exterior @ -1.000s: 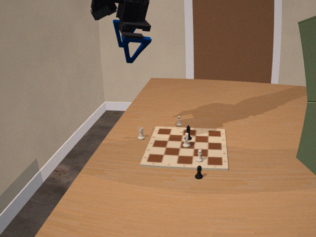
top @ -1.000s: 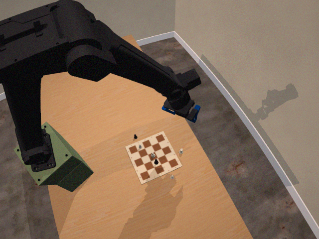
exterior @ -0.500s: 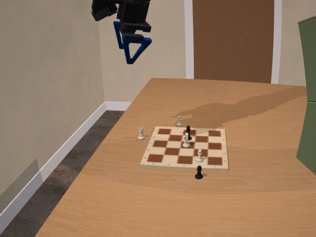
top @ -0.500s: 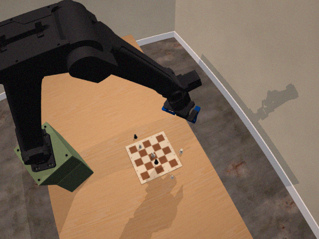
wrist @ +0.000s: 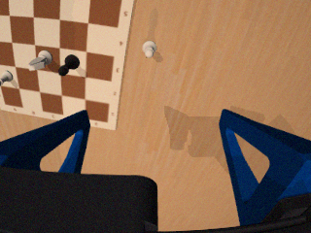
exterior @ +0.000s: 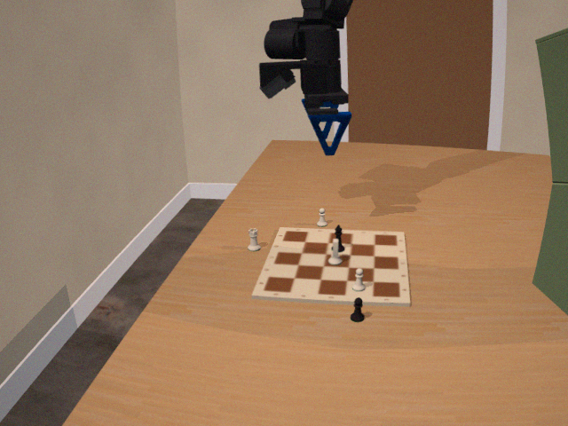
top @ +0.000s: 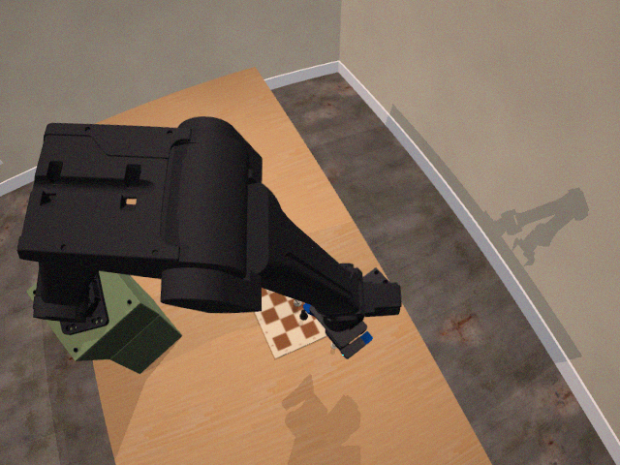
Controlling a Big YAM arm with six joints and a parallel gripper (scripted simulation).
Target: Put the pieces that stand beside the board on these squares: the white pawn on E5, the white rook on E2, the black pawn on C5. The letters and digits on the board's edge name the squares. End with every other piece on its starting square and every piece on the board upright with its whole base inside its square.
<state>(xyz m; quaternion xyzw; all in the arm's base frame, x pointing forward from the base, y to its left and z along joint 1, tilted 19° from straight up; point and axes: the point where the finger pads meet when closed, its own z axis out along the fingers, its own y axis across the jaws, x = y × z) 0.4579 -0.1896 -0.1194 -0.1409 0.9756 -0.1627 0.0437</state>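
The chessboard (exterior: 331,265) lies on the wooden table. Beside it stand a white pawn (exterior: 321,216) at the far edge, a white rook (exterior: 253,239) at the left edge, and a black pawn (exterior: 357,310) at the near edge. On the board stand a tall black piece (exterior: 339,237), a tall white piece (exterior: 335,252) and a white pawn (exterior: 358,280). My gripper (exterior: 329,130) hangs open and empty, high above the table past the board's far edge. In the wrist view the white pawn (wrist: 150,49) stands off the board's edge (wrist: 61,46), ahead of the blue fingers.
The arm's green base block (top: 114,325) sits at the table's right side. The arm hides most of the board (top: 293,325) in the top view. The table edge and the floor lie to the left of the rook. The green base block stands at the right.
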